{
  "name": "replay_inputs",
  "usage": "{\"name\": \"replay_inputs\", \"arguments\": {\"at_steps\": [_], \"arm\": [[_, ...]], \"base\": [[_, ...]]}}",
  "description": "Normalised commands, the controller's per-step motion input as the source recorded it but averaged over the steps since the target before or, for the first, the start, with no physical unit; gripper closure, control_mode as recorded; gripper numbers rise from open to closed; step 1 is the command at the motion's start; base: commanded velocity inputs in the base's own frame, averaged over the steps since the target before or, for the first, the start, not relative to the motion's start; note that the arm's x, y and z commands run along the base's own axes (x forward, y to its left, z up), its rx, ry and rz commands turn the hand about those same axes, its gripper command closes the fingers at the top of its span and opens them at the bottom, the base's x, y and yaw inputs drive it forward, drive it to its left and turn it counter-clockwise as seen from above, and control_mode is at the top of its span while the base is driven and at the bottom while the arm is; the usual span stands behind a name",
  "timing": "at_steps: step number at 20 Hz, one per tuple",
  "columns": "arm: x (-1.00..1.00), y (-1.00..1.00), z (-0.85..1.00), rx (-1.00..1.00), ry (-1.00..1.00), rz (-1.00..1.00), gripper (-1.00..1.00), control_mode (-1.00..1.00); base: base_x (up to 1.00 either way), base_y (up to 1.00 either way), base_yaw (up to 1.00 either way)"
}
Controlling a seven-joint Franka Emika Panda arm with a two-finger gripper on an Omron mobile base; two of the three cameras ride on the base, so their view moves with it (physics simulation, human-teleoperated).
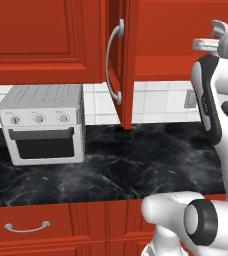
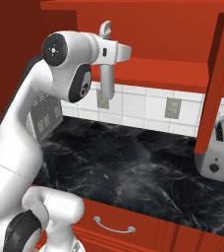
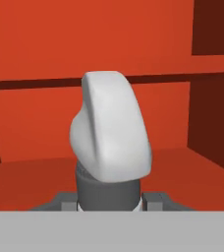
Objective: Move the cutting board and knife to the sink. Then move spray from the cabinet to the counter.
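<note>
Spray head (image 3: 113, 130): closest to the hand camera, pale grey nozzle cap on a darker neck, upright, sitting low between the two dark fingertips (image 3: 62, 201).
Claw (image 3: 109, 203): narrowed onto the neck of the spray bottle, one tip on each side; holding it, judging by how snugly the neck fills the gap, though actual contact is hidden at the bottom edge.
Reason for grip: taken at the slim neck, probably because the body is wider and the trigger head stops the bottle slipping down.
Bottle in the right base view (image 2: 106, 64): hanging below the hand, nozzle poking up above it, at the mouth of the cabinet and just in front of the red shelf (image 2: 173, 74).
Bottle in the left base view (image 1: 213, 39): only the trigger end shows beside the arm, up at shelf height.
Cabinet door (image 1: 123, 60): swung wide open, edge-on to the camera, curved silver handle (image 1: 114, 62) facing out; left open so the arm can reach in and back out.
Table (image 1: 136, 160): black marbled top with bare space straight below the bottle, a toaster oven (image 1: 43, 122) to the left, a toaster (image 2: 222, 157) to the right.
Step in hand: likely lowering the bottle out of the cabinet toward the table.
Risk: shelf lip and open door both close to the path down.
</note>
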Motion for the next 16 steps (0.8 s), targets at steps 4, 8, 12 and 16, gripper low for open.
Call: {"name": "replay_inputs", "arguments": {"at_steps": [4,8,12,16], "arm": [[-0.95,-0.07,-0.31,0.0,0.0,0.0,1.0,-1.0],[-0.67,0.0,-0.35,0.0,0.01,0.0,1.0,-1.0],[-0.06,-0.03,-0.84,0.0,0.01,0.04,1.0,-1.0],[0.05,-0.02,-0.8,0.0,0.0,0.13,1.0,-1.0]], "base": [[0.0,0.0,0.0],[0.0,0.0,0.0],[0.0,0.0,0.0],[0.0,0.0,0.0]]}}
